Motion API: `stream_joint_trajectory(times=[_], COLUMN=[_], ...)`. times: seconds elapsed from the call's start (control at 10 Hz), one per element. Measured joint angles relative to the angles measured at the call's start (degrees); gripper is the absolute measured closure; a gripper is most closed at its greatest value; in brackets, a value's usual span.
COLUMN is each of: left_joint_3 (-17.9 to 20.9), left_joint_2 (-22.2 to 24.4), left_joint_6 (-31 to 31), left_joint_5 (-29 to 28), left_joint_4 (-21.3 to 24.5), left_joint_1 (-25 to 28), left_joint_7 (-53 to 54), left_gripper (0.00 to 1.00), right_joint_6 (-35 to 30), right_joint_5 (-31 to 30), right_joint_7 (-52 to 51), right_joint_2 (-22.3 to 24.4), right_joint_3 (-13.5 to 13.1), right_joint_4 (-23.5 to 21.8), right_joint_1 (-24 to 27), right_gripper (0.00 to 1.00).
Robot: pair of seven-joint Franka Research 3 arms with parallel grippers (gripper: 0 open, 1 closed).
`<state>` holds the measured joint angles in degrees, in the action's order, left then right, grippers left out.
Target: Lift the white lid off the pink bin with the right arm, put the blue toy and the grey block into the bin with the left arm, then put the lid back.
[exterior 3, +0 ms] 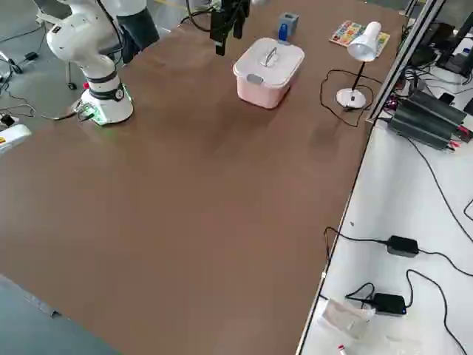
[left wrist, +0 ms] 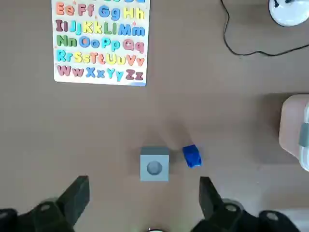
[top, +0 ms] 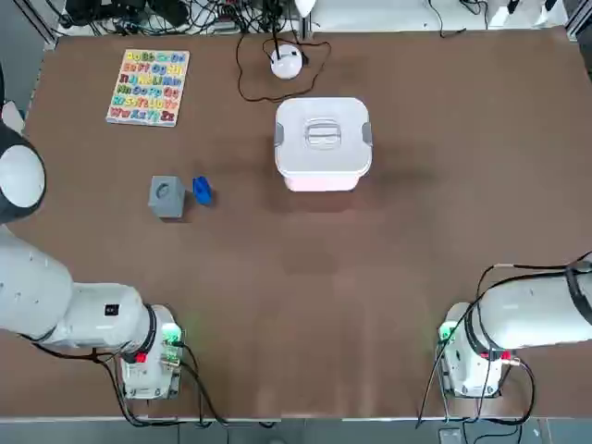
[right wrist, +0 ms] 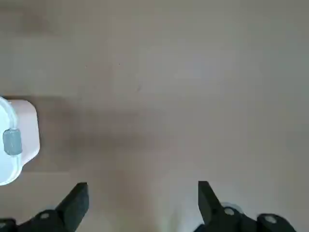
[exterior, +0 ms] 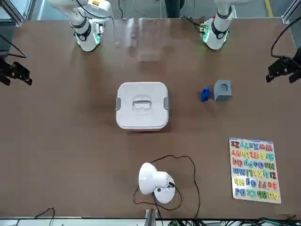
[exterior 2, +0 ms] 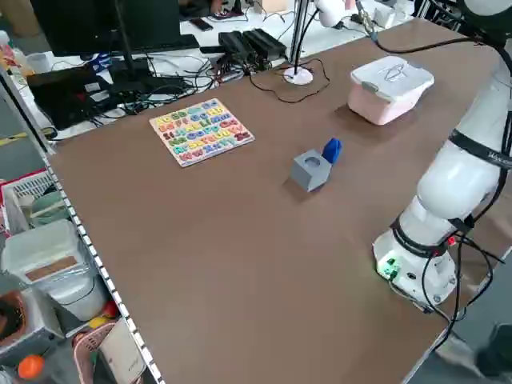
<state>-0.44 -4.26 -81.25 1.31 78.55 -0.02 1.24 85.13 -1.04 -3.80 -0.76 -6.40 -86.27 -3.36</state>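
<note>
The pink bin (top: 319,183), wearing its white lid (top: 323,135), sits at one o'clock from the brown table's (top: 305,314) centre. Released and empty, the left gripper (left wrist: 144,186) hovers towards nine, the right gripper (right wrist: 144,188) towards three. Grey block (top: 166,197) and blue toy (top: 202,191) lie near ten; beyond, letter board (top: 148,88), white lamp (top: 286,62), then cable-strewn side desk (exterior 3: 392,214).

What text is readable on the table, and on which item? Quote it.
White alphabet board with coloured plastic letters, left wrist view, complete rows in reach of that view:
"Nn Oo Pp Qq"
"Rr Ss Tt Uu Vv"
"Ww Xx Yy Zz"
Its row above, same view: "Ii Jj Kk Ll Mm"
Next one up: "Ee Ff Gg Hh"
Black-and-white square mark on the white left arm: too small to read.
</note>
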Motion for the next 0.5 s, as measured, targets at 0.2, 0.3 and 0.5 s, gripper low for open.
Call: stream_joint_trajectory(times=[0.2,0.3,0.5], left_joint_3=[0.0,-0.1,-0.1], left_joint_2=[0.0,0.0,0.0], left_joint_6=[0.0,0.0,0.0], left_joint_5=[0.0,0.0,0.0], left_joint_4=[0.0,0.0,0.0], left_joint_1=[0.0,0.0,-0.2], left_joint_7=[0.0,0.0,0.0], left_gripper=[0.00,0.00,0.00], right_joint_6=[0.0,0.0,0.0], right_joint_5=[0.0,0.2,0.6], right_joint_7=[0.4,3.0,13.4], right_joint_2=[0.0,-0.1,-0.9], right_joint_3=[0.0,0.0,0.2], right_joint_4=[0.0,0.0,-0.3], right_joint_1=[0.0,-0.2,-3.2], right_gripper=[0.00,0.00,0.00])
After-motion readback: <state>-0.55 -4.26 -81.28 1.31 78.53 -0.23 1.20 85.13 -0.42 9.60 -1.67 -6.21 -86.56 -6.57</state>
